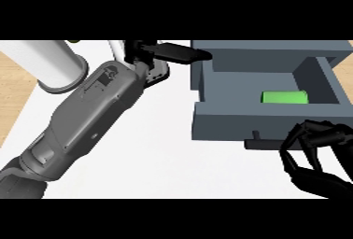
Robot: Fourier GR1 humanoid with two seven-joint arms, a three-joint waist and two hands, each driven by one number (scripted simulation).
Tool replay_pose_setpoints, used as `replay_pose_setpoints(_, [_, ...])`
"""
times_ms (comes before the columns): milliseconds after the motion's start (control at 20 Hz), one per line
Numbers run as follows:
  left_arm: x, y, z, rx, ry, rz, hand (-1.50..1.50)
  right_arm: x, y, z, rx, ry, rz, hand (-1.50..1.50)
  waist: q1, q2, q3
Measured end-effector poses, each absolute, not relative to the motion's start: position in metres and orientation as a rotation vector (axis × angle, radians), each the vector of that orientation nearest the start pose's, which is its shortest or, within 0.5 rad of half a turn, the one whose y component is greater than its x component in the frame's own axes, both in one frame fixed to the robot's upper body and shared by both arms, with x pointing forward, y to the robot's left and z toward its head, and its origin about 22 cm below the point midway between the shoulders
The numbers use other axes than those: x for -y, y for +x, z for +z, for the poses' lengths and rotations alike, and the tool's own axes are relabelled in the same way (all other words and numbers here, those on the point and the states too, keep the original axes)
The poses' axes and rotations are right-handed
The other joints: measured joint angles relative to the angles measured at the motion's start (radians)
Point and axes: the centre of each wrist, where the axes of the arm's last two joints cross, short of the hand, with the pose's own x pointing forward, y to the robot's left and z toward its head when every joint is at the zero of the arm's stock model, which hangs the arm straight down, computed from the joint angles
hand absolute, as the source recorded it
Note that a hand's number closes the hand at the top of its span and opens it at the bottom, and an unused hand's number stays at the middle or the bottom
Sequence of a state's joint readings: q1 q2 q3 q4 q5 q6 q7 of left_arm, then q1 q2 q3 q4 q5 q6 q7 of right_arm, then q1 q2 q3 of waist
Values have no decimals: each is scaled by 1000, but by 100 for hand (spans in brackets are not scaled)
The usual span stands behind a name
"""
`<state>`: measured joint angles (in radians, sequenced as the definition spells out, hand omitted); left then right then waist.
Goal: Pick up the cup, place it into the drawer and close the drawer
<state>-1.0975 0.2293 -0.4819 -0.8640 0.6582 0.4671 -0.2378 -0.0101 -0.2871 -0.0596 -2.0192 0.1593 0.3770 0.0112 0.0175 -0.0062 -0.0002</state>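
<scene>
A green cup point(284, 97) lies on its side inside the open grey drawer point(228, 126), towards its right half. My right hand point(314, 154) hovers at the drawer's front right corner, fingers curled and holding nothing, close to the small dark handle point(257, 136). My left forearm stretches up the counter; my left hand point(169, 52) reaches the cabinet's upper left corner with fingers straight, touching or almost touching it.
A large white cylinder point(52, 63) stands at the back left on the white counter point(165, 158). A wooden strip point(14, 88) shows along the left edge. The grey cabinet body point(276, 49) fills the upper right.
</scene>
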Motion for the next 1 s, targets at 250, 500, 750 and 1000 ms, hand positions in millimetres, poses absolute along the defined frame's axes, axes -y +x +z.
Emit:
replay_pose_setpoints(250, [-121, 405, 154, 1923, -141, -72, -150, 258, 239, 107, 1844, -270, 786, 150, 12, 1, 0])
replay_pose_setpoints(500, [-158, 393, 139, 1918, -140, -51, -150, 241, 258, 83, 1778, -389, 973, 150, 20, 4, 0])
replay_pose_setpoints(750, [-188, 376, 130, 1908, -135, -37, -150, 229, 282, 54, 1690, -520, 1148, 150, 28, 6, 0])
replay_pose_setpoints(1000, [-223, 359, 118, 1909, -133, -21, -150, 213, 312, 29, 1635, -601, 1270, 150, 23, 8, 1])
